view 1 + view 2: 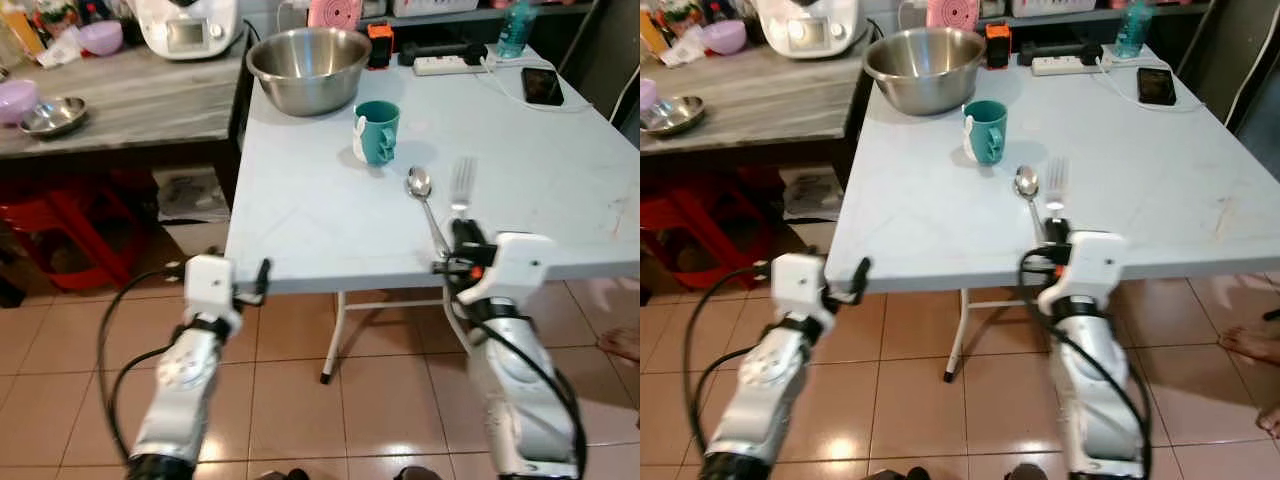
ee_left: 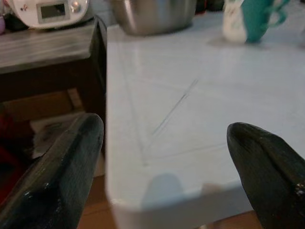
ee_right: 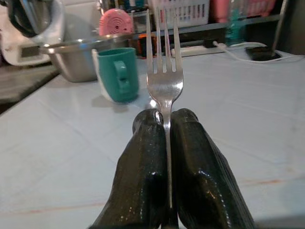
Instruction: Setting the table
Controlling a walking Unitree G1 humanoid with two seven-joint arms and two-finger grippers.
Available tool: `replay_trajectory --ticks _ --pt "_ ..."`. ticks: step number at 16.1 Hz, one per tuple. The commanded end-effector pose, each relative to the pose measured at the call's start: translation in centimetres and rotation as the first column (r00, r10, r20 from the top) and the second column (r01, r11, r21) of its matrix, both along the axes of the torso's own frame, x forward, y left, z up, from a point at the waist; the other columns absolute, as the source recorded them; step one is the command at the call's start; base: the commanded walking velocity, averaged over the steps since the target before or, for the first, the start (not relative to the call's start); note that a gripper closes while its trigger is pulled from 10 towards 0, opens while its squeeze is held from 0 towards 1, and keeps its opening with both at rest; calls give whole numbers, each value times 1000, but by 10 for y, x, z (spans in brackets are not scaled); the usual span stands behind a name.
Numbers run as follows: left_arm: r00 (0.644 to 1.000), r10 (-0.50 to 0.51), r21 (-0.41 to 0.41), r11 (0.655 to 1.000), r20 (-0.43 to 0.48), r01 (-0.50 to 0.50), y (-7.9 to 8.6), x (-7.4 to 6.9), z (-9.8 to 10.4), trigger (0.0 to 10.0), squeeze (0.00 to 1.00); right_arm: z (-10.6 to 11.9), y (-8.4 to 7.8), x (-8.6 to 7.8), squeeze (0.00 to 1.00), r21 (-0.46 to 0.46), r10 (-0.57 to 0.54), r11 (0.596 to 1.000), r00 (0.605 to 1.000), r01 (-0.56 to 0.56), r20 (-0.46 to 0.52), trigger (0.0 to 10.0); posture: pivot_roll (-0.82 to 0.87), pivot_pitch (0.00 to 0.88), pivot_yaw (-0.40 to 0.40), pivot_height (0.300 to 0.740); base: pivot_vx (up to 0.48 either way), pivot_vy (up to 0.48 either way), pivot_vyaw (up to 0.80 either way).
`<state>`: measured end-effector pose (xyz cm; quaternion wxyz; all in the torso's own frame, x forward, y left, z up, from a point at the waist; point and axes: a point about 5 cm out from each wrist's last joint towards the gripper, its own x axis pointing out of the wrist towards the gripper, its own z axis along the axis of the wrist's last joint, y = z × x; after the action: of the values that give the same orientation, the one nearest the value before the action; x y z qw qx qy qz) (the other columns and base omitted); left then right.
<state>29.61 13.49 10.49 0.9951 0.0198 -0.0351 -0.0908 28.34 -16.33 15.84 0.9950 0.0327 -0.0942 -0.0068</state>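
Two grippers meet a pale table on a tiled floor: the right gripper pinches a fork tight, tines up, a spoon just left of it and a mug beyond. The left gripper, spread wide, holds nothing at the table's corner.

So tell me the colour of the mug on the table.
Teal mug with a white patch on one side; the left eye view shows it best.
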Motion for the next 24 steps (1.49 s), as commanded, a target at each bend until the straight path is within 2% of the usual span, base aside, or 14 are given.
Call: replay_trajectory --ticks 1,15,24 --pt "999 33 14 999 -17 -33 8 -1 -5 10000 0 1 5 2 0 11 10 1000 1000 -11 9 10000 -193 111 89 740 0 446 0" --pt "999 40 11 999 -7 -40 2 7 -4 10000 0 3 5 8 0 -16 14 1000 999 -14 33 10000 -193 90 96 740 0 460 0" --pt "999 46 16 999 -7 -46 -1 9 -4 10000 0 1 5 9 0 -11 13 1000 999 -13 31 10000 -180 96 98 740 0 476 543"
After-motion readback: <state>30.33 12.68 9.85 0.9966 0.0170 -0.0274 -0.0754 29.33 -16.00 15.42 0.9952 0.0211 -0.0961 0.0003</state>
